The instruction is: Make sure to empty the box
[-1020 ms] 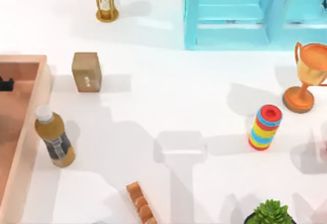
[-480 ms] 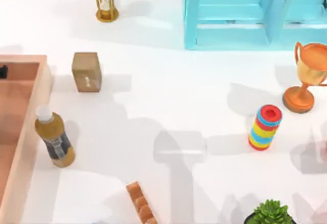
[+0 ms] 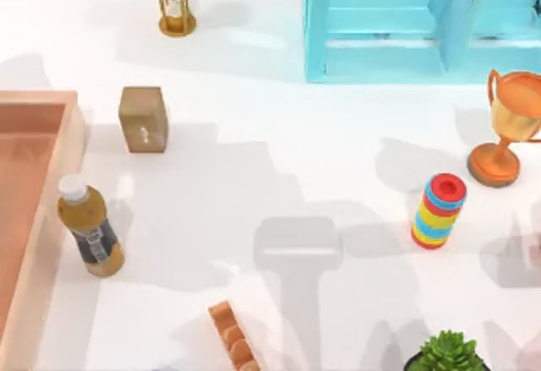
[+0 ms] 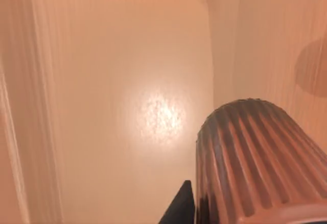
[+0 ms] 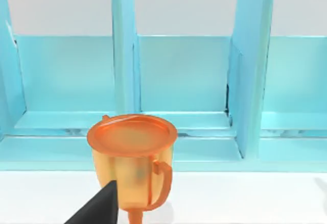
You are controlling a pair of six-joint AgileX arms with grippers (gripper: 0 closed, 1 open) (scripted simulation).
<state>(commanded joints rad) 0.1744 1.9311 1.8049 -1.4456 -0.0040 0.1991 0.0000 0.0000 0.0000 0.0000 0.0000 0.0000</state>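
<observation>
**Q:** How empty is the box (image 3: 34, 244)?

**A:** It lies at the table's left edge. The stretch of its orange floor that I see from above is bare. A bottle (image 3: 90, 236) stands upright outside, just beside its right wall, so I judge that one is out. My left wrist looks down at that same floor, and a ribbed, rounded thing (image 4: 255, 163) looms close there. I cannot tell whether it rests in the box or hangs from me. If it is inside, it is what remains to be lifted out.

**Q:** And your jaws?

**A:** My left gripper (image 4: 180, 209) is over the box floor, right beside the ribbed thing. I cannot tell whether it is clenched, released or grasping. My right gripper (image 5: 99, 208) is well apart from the box, across the table near the trophy (image 5: 132, 157). I cannot tell its state either (it looks parked to me).

**Q:** Count things for me.

**A:** Working outward from the box:
- One box.
- One ribbed thing over it.
- One bottle against its wall.
- One tan carton (image 3: 143, 118) near its far right corner.
- One hourglass (image 3: 173, 0) beyond the carton.
- One row of brown lumps (image 3: 232, 337) right of the box's near end, partly cut off.
- One ring stack (image 3: 439, 211), one plant (image 3: 446, 354) and one blue shelf (image 3: 397, 20), all well apart on the side opposite the box.
- One trophy, farthest from the box.
</observation>
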